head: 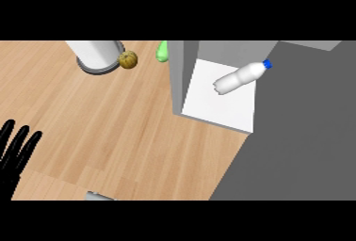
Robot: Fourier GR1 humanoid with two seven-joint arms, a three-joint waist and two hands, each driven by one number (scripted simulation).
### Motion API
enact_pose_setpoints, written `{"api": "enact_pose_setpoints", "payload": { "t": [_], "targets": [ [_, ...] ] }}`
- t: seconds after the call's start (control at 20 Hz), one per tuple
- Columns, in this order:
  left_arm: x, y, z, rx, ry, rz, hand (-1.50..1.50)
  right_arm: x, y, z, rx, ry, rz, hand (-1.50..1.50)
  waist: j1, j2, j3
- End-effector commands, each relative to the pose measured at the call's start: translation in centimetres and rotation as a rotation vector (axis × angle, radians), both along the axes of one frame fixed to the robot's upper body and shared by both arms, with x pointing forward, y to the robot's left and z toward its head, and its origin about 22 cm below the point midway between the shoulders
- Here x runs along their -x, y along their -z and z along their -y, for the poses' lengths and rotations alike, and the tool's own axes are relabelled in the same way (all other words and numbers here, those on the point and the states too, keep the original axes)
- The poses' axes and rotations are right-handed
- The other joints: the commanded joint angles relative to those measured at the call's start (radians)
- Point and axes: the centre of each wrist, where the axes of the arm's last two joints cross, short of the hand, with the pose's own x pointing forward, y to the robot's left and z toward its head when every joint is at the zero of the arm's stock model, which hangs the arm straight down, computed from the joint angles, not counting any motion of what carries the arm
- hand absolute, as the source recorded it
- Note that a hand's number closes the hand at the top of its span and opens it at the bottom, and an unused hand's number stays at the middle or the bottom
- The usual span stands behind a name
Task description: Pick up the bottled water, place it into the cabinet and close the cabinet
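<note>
A white water bottle [240, 77] with a blue cap lies on its side on the white floor of the cabinet [221, 101], its cap pointing to the upper right. No hand touches it. The cabinet's grey side wall [176, 70] stands to the bottle's left, and a large grey panel [306, 122] that looks like the cabinet door fills the right of the view. My left hand [14, 153] shows at the lower left edge, open with fingers up, far from the bottle. My right hand does not show.
On the wooden counter [118, 132] at the back stand a white cylinder on a dark base [97, 55] and a brownish round fruit [128, 60]. A green object [162, 52] peeks out behind the cabinet wall. A small grey part [99, 196] shows at the bottom edge.
</note>
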Motion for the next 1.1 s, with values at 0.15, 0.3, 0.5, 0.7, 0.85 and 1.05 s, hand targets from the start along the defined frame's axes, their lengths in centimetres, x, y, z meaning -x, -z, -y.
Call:
{"api": "enact_pose_setpoints", "payload": {
  "t": [0.15, 0.3, 0.5, 0.7, 0.85, 1.05],
  "targets": [
    [-0.3, -0.1, -0.5, 0.005, -0.005, 0.002, -1.5, -0.4, -0.4, -2.2, 0.035, -0.087, 0.006, 1.5, -0.011, 0.006, -0.002],
    [-0.5, -0.4, -0.6, 0.002, -0.003, 0.011, -1.5, -0.6, -0.2, -2.3, 0.005, -0.079, -0.019, 1.5, -0.011, 0.014, 0.0],
    [-0.6, -0.7, -0.6, 0.003, 0.016, 0.028, -1.5, -0.8, 0.7, -2.6, -0.022, -0.122, -0.098, 1.5, 0.015, 0.031, 0.002],
    [-0.7, -0.6, -0.6, 0.015, 0.025, 0.023, -1.5, -0.7, 1.5, -3.2, -0.07, -0.203, -0.166, 1.5, 0.027, 0.042, 0.003],
    [-0.8, -0.9, -0.8, 0.006, 0.033, 0.034, -1.5, -1.3, 1.6, -3.0, -0.1, -0.174, -0.176, 1.5, 0.031, 0.043, 0.003],
    [-0.8, -0.7, -1.2, 0.003, 0.018, 0.029, -1.5, -2.3, 1.9, -2.6, -0.1, -0.112, -0.184, 1.5, 0.022, 0.043, 0.003]
  ]
}}
